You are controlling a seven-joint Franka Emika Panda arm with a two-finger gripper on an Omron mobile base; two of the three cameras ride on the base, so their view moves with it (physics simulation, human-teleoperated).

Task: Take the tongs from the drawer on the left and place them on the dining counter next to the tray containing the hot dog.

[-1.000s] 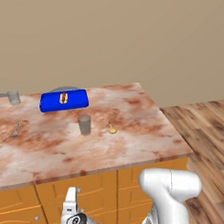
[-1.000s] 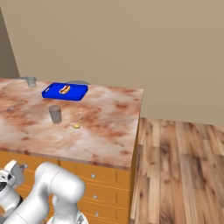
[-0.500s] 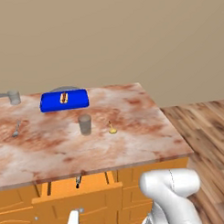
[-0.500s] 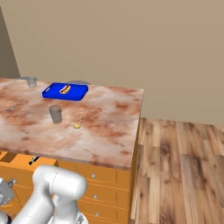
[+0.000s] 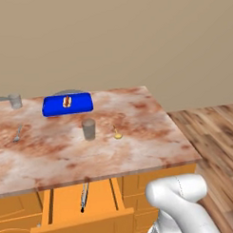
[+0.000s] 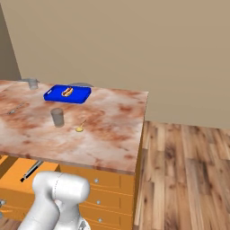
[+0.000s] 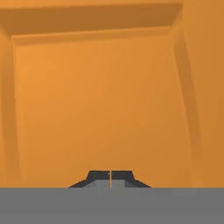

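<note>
Kitchen, beige wall behind, wood-plank floor to the right; a mottled reddish-brown and cream marble worktop (image 5: 138,136) over orange cabinets.

Tongs (image 5: 84,196): long, thin, grey metal with a black end, lying flat inside the open drawer (image 5: 64,206), lengthwise front to back, toward the drawer's right half. Also seen in the right base view (image 6: 31,170), partly under the worktop's edge. Nothing touches them.

Drawer: wide, shallow, plain orange inside, pulled out from under the worktop's front edge.

Tray (image 5: 67,104): bright blue, rounded corners, at the far side of the worktop, well apart from the drawer. Hot dog (image 5: 66,101): small tan bun with red sausage, lying in the tray near its middle.

Grey cup (image 5: 89,129): upright, near the worktop's middle, in front of the tray. Small gold spoon (image 5: 117,134): just right of the cup. Silver fork (image 5: 17,134): toward the left edge. A second small grey cup (image 5: 14,100): far left corner.

Gripper (image 7: 110,177): fingertips closed on the drawer's knob, pulling the drawer open, facing a plain orange panelled surface in the hand view.
</note>
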